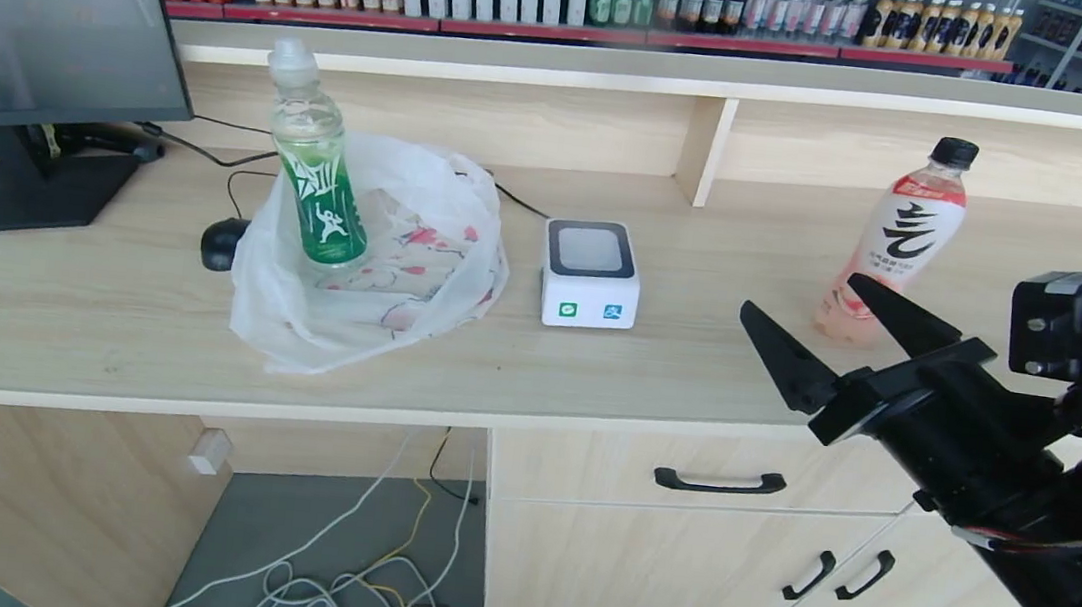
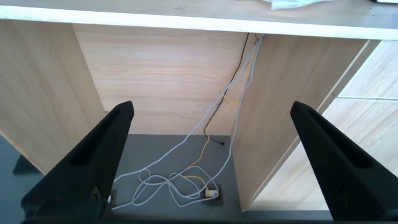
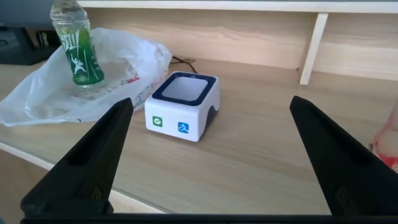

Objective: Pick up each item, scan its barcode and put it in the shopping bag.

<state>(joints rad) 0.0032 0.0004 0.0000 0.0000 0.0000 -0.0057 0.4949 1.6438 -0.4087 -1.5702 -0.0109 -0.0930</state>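
Pink plastic drink bottle with a black cap [image 1: 893, 250] stands on the pale wooden counter [image 1: 644, 375] just beyond the right gripper [image 1: 800, 291], jaws spread wide. Looks full (heavyish, slick, slightly squeezy), so I'd grab mid-label. Left gripper [image 2: 212, 109] hangs below the countertop, also spread.

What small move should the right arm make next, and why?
Probably ease the open right gripper forward and slightly to its right, so that its fingers come around the pink bottle. That bottle stands upright on the counter, untouched and just beyond the fingers, while the green bottle already stands on the shopping bag.
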